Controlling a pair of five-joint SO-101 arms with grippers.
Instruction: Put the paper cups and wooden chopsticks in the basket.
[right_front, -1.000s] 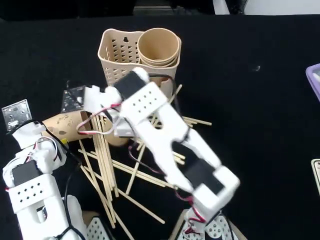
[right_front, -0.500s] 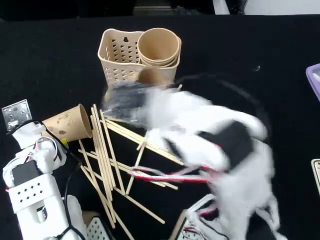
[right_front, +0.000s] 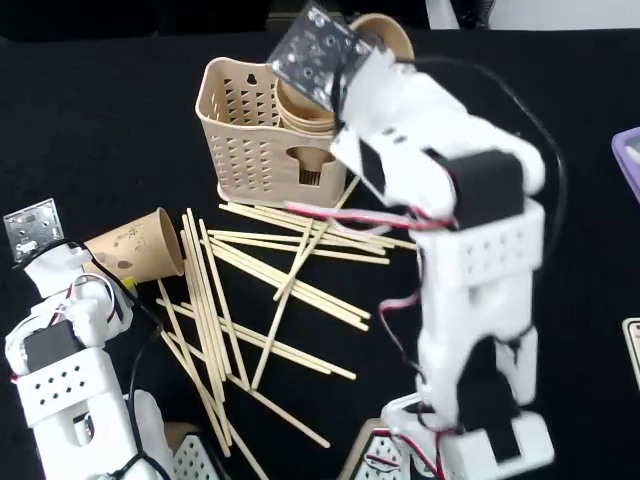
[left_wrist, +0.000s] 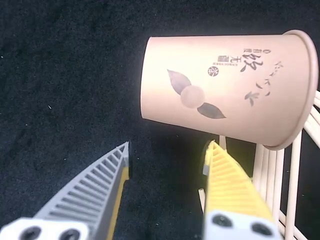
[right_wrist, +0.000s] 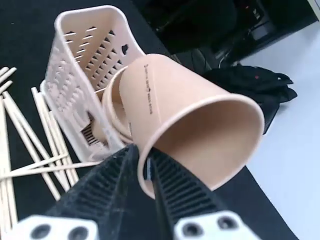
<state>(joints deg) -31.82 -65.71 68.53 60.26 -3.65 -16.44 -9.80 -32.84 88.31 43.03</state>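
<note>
The black surface carries an upright perforated basket, a paper cup lying on its side, and wooden chopsticks scattered crisscross beside them.

Beige slotted basket standing upright, paper cups nested inside it, tilted cup aloft just above them, printed cup lying sideways, wooden chopsticks scattered alongside.

A lying paper cup, just beyond the tips of the left gripper's parted jaws, carried a leaf-and-circle emblem and a few small dark characters toward its rim. The held paper cup, pinched by its rim between the right gripper's jaws, bore one fine printed line along its wall, too small to make out.
</note>
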